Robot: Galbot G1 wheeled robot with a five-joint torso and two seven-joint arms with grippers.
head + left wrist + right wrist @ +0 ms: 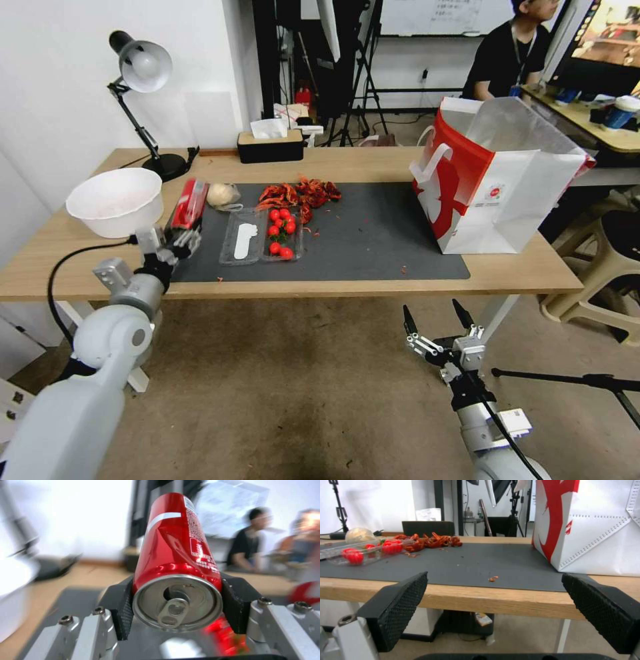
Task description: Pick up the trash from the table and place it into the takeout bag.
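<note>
- My left gripper (181, 241) is clamped around the red can (189, 204), pads pressed to both sides near its opened top; the can is raised off the table (373, 165), over the far-left edge of the mat (373, 240), well away from the bag (497, 177).
- My right gripper (435, 319) hangs below the table's front edge, on the bag's side of the mat, jaws spread wide with nothing between them.
- By my reading, the job is at an early stage: one piece is in hand but not yet bagged, and I cannot see into the bag.
- Left on the mat, all well apart from the bag: a clear plastic tray (261, 243) holding small red tomatoes (281, 230), a heap of reddish scraps (300, 193), a pale wrapped lump (223, 195). A white bowl (115, 201) sits beyond the mat's left end.
- The can is glossy dented metal with a ring-pull; the tray is thin and see-through; the bag is stiff, creased white paper with red panels and loop handles, standing upright with its mouth open; the mat is matte dark grey on light wood.
</note>
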